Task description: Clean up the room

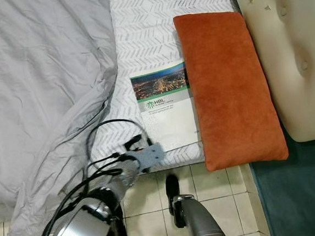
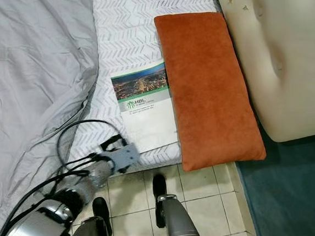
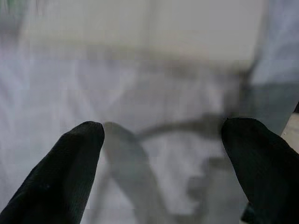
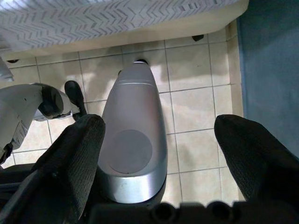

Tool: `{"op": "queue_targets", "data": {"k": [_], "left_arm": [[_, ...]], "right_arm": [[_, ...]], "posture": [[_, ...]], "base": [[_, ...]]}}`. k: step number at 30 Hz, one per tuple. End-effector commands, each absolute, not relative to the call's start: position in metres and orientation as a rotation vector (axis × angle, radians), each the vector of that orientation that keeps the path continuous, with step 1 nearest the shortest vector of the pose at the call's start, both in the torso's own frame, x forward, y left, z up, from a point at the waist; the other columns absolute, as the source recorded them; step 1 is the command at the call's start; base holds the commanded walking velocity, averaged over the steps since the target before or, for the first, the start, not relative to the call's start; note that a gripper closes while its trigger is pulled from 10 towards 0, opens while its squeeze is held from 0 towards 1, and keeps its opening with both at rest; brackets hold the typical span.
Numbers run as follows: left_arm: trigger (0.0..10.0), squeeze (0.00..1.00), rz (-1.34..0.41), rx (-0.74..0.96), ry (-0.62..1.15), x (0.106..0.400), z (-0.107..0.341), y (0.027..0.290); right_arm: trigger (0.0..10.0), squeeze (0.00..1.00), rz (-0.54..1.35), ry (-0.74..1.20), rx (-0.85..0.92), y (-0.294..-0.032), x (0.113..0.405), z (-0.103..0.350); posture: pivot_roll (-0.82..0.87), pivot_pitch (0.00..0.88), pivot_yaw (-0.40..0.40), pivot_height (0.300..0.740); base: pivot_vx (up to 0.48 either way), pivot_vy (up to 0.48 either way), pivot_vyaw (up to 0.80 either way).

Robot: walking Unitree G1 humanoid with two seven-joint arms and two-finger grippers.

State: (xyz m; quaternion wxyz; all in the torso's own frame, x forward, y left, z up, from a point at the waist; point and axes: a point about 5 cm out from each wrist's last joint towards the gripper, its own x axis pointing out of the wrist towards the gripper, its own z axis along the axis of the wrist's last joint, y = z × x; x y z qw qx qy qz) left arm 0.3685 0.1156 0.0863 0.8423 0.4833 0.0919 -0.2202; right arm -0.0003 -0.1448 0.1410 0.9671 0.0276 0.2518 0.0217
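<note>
**Left arm reaches over the bed edge toward the booklet**

The left gripper [image 3: 161, 140] hangs just above the patterned mattress cover [image 1: 150, 36], its two black fingers [image 3: 70, 163] spread wide with nothing between them. Ahead of the jaws, near but not touching, lies the booklet [image 1: 164, 103], flat on the cover, its far long edge tight against the orange pillow [image 1: 229, 87]. To the jaws' other side the grey duvet [image 1: 38, 78] is heaped and spills over the bed edge.

The step in hand is probably picking up the booklet. A flat, thin thing is hard to pinch from above; it would go better to come in low at the near edge, which sits close to the mattress rim, and slide one finger under it.

The right gripper [image 4: 159, 140] hangs idle over the tiled floor [image 4: 196, 107], jaws likewise wide apart and empty.

The eye views give the whole layout, including the padded headboard [image 1: 289, 45] and the teal rug [image 1: 302, 193]. The left wrist view, blurred, adds only how close the fingertips sit to the fabric. The right wrist view shows the robot's leg [image 4: 133, 140] below.
</note>
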Motion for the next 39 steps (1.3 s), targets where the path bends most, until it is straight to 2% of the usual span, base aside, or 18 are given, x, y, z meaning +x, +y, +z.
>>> {"op": "queue_targets", "data": {"k": [1,2,5,7,13,17,23,30,35,39], "left_arm": [[10.0,0.00,-0.421,0.870,0.357,0.357,0.064,0.132],[10.0,0.00,-0.421,0.870,0.357,0.357,0.064,0.132],[10.0,0.00,-0.337,0.684,0.434,0.357,0.062,0.145],[10.0,0.00,-0.315,0.626,0.466,0.356,0.060,0.149],[10.0,0.00,-0.326,0.660,0.419,0.362,0.070,0.151],[10.0,0.00,-0.476,0.727,0.196,0.375,0.103,0.129],[10.0,0.00,-0.567,0.707,0.064,0.379,0.124,0.116],[10.0,0.00,-0.639,0.483,-0.098,0.383,0.163,0.099],[10.0,0.00,-0.640,0.246,-0.046,0.371,0.135,0.062],[10.0,0.00,-0.617,0.227,0.094,0.355,0.099,0.045]], "right_arm": [[10.0,0.00,0.069,0.559,0.061,-0.142,-0.006,0.134],[10.0,0.00,0.069,0.559,0.061,-0.142,-0.006,0.134],[10.0,0.00,0.078,0.561,0.061,-0.142,-0.005,0.133],[10.0,0.00,0.083,0.560,0.060,-0.142,-0.004,0.132],[10.0,0.00,0.086,0.554,0.059,-0.143,-0.002,0.131],[10.0,0.00,0.090,0.538,0.080,-0.138,-0.001,0.130],[10.0,0.00,0.091,0.532,0.091,-0.136,0.000,0.128],[10.0,0.00,0.109,0.519,0.128,-0.131,0.001,0.125],[10.0,0.00,0.110,0.519,0.132,-0.128,0.000,0.123],[10.0,0.00,0.112,0.531,0.125,-0.126,-0.006,0.126]], "posture": [[-0.45,0.749,-0.109,0.740],[-0.45,0.749,-0.109,0.740],[-0.45,0.753,-0.113,0.740],[-0.45,0.749,-0.115,0.740],[-0.44,0.747,-0.110,0.740],[-0.43,0.745,-0.098,0.740],[-0.42,0.743,-0.088,0.740],[-0.40,0.734,-0.071,0.740],[-0.42,0.736,-0.067,0.740],[-0.48,0.736,-0.081,0.740]], "base": [[0.000,0.000,0.00],[0.000,0.000,0.00],[0.000,0.000,0.00],[0.000,0.000,0.00],[0.000,0.000,0.00],[0.000,0.000,0.00],[0.000,0.000,0.00],[0.000,0.000,0.00],[0.000,0.000,0.00],[0.000,0.000,0.00]]}}
